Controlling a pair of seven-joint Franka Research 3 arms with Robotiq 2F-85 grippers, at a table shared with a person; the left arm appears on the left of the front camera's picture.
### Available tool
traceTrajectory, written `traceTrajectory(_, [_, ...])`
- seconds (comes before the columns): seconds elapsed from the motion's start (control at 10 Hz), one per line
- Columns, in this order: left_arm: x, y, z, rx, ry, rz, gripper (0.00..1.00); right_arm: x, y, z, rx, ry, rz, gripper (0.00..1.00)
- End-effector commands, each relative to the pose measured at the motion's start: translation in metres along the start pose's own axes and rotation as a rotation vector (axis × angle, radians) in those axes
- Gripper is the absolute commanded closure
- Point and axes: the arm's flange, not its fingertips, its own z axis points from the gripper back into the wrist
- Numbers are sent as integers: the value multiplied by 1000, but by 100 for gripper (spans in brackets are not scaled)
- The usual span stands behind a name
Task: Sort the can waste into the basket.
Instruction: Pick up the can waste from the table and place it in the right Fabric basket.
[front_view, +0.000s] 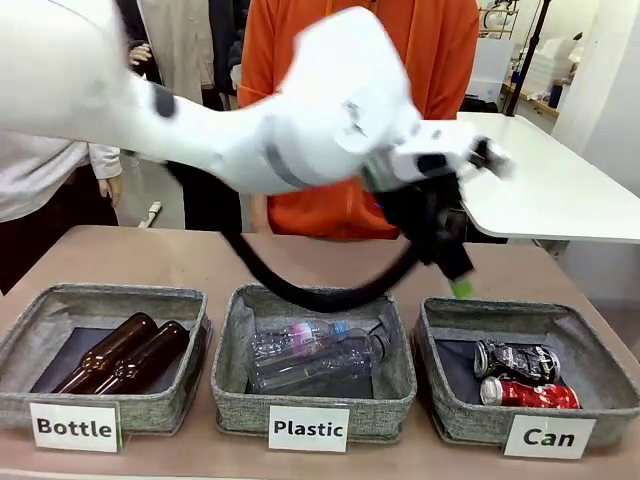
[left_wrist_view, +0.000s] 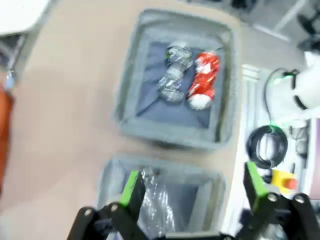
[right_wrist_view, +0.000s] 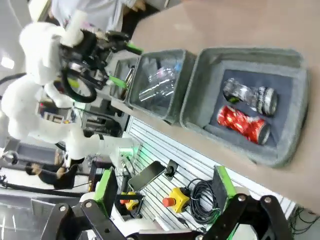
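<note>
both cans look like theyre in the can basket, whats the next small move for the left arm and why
Probably just lift the left hand up and back toward its own side. Its jaws stand open with nothing between them, and both the red can and the silver-and-black can already lie inside the basket labelled Can. Nothing looks left to sort.
</note>
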Motion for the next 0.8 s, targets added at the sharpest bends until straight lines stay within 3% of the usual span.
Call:
traceTrajectory(0.0, [-103,9,89,-1,-40,204,0,63,13,-45,15,136,32,0])
traceTrajectory(0.2, [-183,39,155,31,-159,498,0,99,29,-102,90,226,54,0])
traceTrajectory(0.3, [-221,59,184,-49,-189,599,0,111,35,-129,151,240,50,0])
traceTrajectory(0.4, [-257,77,209,-53,-245,711,0,117,40,-152,221,226,35,0])
traceTrajectory(0.5, [-296,95,229,-196,-255,770,0,122,39,-178,292,210,9,0])
traceTrajectory(0.7, [-360,112,245,-400,-396,875,0,118,34,-215,312,121,-111,0])
